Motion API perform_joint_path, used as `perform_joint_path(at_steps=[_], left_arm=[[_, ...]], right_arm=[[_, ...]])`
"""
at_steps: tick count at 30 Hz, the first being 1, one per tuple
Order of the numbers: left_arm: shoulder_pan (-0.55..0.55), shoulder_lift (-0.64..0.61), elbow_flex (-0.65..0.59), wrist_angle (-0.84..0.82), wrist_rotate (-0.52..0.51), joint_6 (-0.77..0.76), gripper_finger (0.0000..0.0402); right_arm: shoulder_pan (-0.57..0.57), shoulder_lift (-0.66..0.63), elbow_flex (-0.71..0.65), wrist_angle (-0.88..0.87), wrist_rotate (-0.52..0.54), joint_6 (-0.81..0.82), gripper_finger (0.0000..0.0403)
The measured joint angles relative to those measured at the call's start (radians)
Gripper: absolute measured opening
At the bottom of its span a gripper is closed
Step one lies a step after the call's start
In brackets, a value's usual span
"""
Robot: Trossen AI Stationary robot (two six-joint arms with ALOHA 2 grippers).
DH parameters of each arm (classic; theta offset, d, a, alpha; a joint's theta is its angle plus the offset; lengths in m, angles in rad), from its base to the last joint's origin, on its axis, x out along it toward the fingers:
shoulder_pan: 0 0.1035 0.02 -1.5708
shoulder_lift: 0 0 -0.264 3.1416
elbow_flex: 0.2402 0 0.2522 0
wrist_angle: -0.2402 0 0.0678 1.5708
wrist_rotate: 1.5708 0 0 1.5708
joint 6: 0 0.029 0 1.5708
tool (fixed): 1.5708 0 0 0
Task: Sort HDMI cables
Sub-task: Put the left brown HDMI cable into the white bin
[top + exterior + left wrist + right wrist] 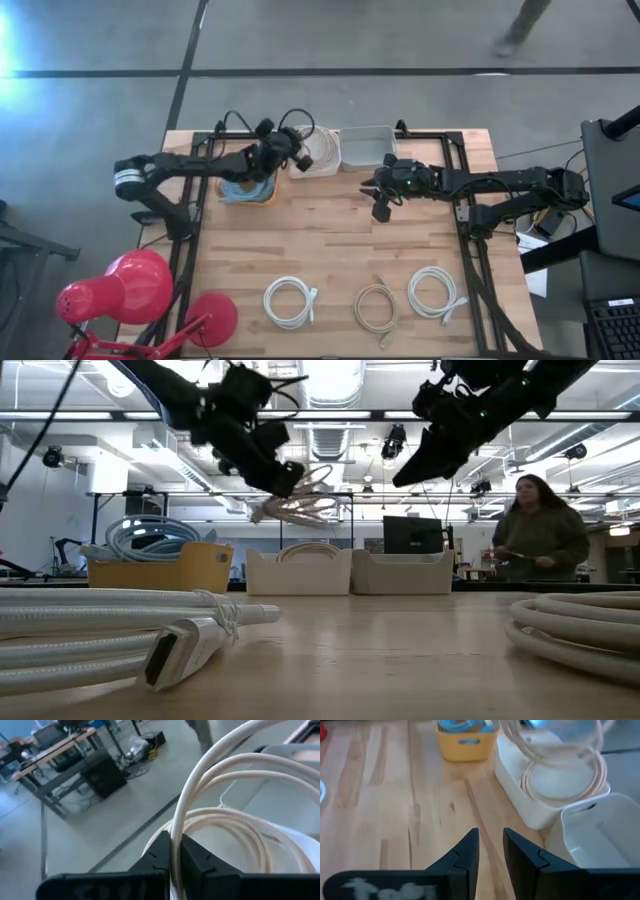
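A pale wooden table (330, 240) stood on a grey concrete floor, with a red desk lamp (135, 290) at its near left corner and a person (543, 530) visible beyond the far edge in the low view.

Along the far edge sat 3 bins in a row: a yellow bin (247, 192) filled with light blue HDMI cables (461, 724), a white bin (318, 152) with a beige-tan coil (560, 782) lying in it, and a second white bin (367, 145) beside it.

The left gripper (296, 150) hung above the first white bin, its fingers pinched on a beige-tan HDMI cable (300, 505) whose loops dangled over that bin; in the left wrist view the cable strand ran straight between the 2 pressed fingers.

The right gripper (382, 200) hovered over bare table just in front of the second white bin, holding nothing, its fingers (465, 857) set slightly apart with a narrow gap.

Near the front edge lay 3 more coils, well apart from the bins: a white coil (290, 302), a tan coil (376, 310) and another white coil (434, 292).
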Motion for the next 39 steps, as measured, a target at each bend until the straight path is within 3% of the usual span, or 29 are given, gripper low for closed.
perform_joint_path(at_steps=[5, 16, 27, 33, 39], left_arm=[[0.04, 0.127, 0.006, 0.153, 0.052, 0.123, 0.0019], [0.071, 0.326, 0.099, 0.164, 0.04, 0.227, 0.0027], [0.073, 0.351, 0.132, 0.112, -0.055, 0.295, 0.0079], [0.073, 0.35, 0.132, 0.036, -0.184, 0.292, 0.0123], [0.052, 0.33, 0.156, -0.033, -0.172, 0.246, 0.0179]], right_arm=[[0.0, 0.0, 0.029, 0.0, 0.0, -0.012, 0.0082], [0.0, 0.0, 0.028, -0.004, 0.0, -0.052, 0.0082], [0.0, 0.0, 0.027, -0.01, 0.0, -0.041, 0.0082], [0.0, 0.0, 0.024, -0.028, 0.0, -0.017, 0.0082], [0.0, 0.0, 0.022, -0.033, 0.0, -0.014, 0.0082]])
